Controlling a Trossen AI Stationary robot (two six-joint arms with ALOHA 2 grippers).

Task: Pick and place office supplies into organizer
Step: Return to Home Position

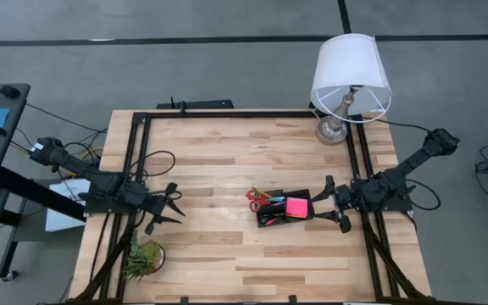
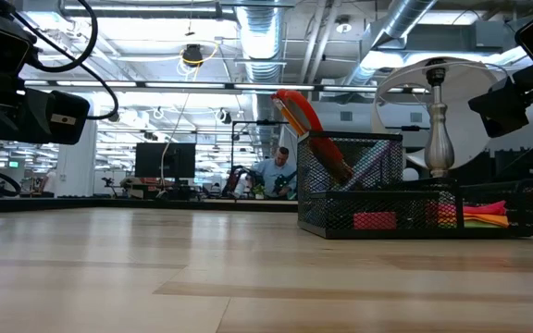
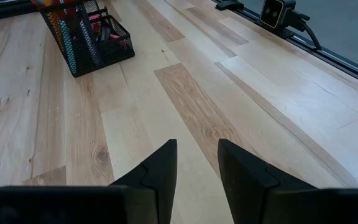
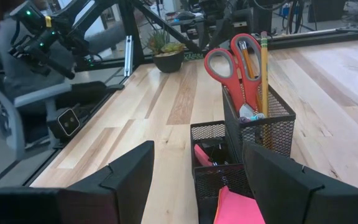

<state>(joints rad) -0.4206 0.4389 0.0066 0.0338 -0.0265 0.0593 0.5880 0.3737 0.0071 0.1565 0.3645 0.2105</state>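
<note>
**Fig.** Left gripper [image 1: 176, 206] hung open and empty near the left edge of the table [image 1: 227, 144], well apart from the work. Mid-table, I saw the organizer [image 1: 271, 220] holding the scissors [image 1: 257, 199], handles up, and the pink sticky pad [image 1: 296, 207]. Right gripper [image 1: 320, 210] hovered just beside it, spread wide, holding nothing. I judged the loading done and the step in hand a retreat. Next, that gripper must lift clear without clipping the organizer.
</note>
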